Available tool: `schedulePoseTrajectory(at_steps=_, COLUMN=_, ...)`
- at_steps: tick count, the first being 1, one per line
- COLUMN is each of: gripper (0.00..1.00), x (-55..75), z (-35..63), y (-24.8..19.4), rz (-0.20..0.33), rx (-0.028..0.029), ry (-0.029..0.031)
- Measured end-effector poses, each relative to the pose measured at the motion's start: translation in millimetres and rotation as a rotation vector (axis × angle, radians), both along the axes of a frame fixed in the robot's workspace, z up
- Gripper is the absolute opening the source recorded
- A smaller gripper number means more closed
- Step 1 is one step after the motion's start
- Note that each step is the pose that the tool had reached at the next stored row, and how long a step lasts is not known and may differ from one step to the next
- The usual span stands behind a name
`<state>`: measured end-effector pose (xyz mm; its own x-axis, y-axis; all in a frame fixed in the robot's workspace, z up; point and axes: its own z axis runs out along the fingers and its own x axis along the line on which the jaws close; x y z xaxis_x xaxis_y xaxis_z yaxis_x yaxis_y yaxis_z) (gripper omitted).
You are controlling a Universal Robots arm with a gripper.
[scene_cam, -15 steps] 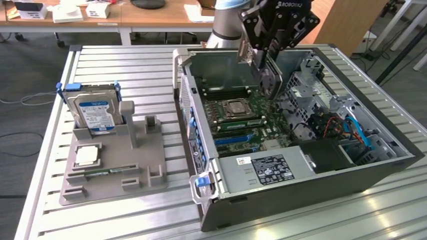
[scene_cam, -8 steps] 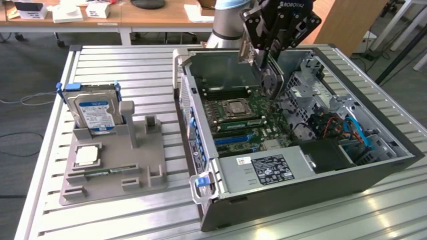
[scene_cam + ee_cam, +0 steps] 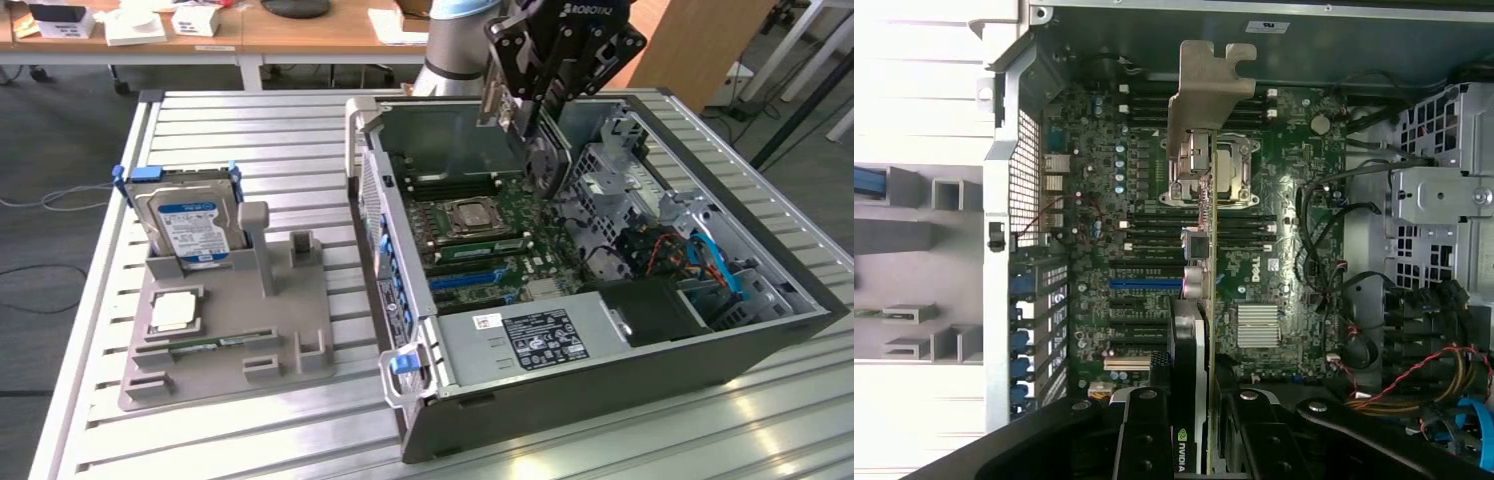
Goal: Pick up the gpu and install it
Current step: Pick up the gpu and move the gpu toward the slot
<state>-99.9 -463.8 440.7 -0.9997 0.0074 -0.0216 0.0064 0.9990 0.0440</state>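
Ribbed aluminium table (image 3: pixel 227 140), open steel case (image 3: pixel 601 390), claw (image 3: pixel 1199 432) clamping thin flat gpu (image 3: pixel 1196 130)

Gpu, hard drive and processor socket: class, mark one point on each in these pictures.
gpu (image 3: pixel 1199 100), wrist view, on its metal bracket.
hard drive (image 3: pixel 187 228), exterior view, on its blue-white label.
processor socket (image 3: pixel 470 216), exterior view, on its metal cover.
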Motion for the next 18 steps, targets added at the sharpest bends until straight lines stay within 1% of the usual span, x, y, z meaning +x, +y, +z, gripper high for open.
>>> schedulePoseTrajectory(at_steps=18, gripper=0.27, x=7.8, z=0.0, y=0.0, rz=0.000, rx=0.0000, ry=0.0000)
